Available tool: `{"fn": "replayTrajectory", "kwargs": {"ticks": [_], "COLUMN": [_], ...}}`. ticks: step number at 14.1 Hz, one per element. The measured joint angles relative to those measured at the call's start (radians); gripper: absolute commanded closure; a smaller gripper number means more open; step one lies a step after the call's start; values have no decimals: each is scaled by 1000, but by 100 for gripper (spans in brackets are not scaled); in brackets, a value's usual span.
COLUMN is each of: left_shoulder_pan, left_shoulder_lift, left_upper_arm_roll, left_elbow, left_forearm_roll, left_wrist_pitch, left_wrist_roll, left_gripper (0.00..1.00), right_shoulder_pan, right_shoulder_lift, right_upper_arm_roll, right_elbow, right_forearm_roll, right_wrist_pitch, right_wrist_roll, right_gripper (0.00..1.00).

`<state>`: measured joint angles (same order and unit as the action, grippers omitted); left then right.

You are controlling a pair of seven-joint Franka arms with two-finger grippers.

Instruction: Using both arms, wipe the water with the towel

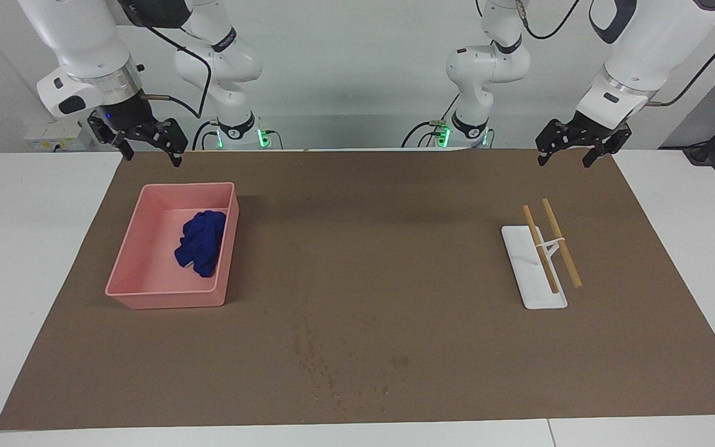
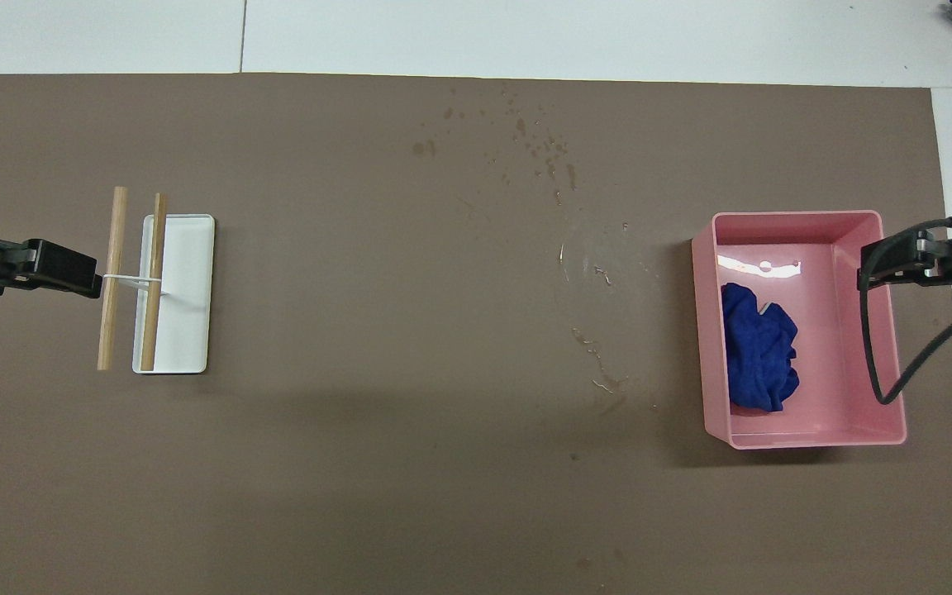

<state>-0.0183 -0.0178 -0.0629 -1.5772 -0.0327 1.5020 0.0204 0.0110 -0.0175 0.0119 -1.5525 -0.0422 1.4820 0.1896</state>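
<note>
The towel (image 1: pixel 201 242) is a deep blue wrinkled bundle lying in the pink tray (image 1: pixel 171 297), toward the right arm's end of the table; it also shows in the overhead view (image 2: pixel 761 347) in the tray (image 2: pixel 806 219). The water (image 1: pixel 332 366) is a scatter of small dark specks on the brown mat, farther from the robots than the tray; it also shows in the overhead view (image 2: pixel 542 149). My right gripper (image 1: pixel 149 149) hangs open and empty over the mat's edge by the tray (image 2: pixel 897 256). My left gripper (image 1: pixel 565 158) hangs open and empty over the mat's other end (image 2: pixel 71 271).
A white rack (image 1: pixel 531 273) (image 2: pixel 187 289) with two wooden sticks (image 1: pixel 560 242) across it lies toward the left arm's end. The brown mat (image 1: pixel 395 248) covers most of the table. Two slimmer white arms with green lights (image 1: pixel 233 130) stand at the robots' end.
</note>
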Motion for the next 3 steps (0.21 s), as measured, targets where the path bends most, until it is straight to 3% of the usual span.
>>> {"fn": "replayTrajectory", "kwargs": {"ticks": [3], "left_shoulder_pan": [0], "left_shoulder_lift": [0], "left_upper_arm_roll": [0], "left_elbow": [0], "left_forearm_roll": [0], "left_wrist_pitch": [0], "left_wrist_roll": [0], "left_gripper": [0], "right_shoulder_pan": [-1], "right_shoulder_lift": [0], "right_upper_arm_roll": [4], "right_elbow": [-4], "right_forearm_roll": [0], "right_wrist_pitch": [0], "right_wrist_roll": [0], "right_gripper": [0]}}
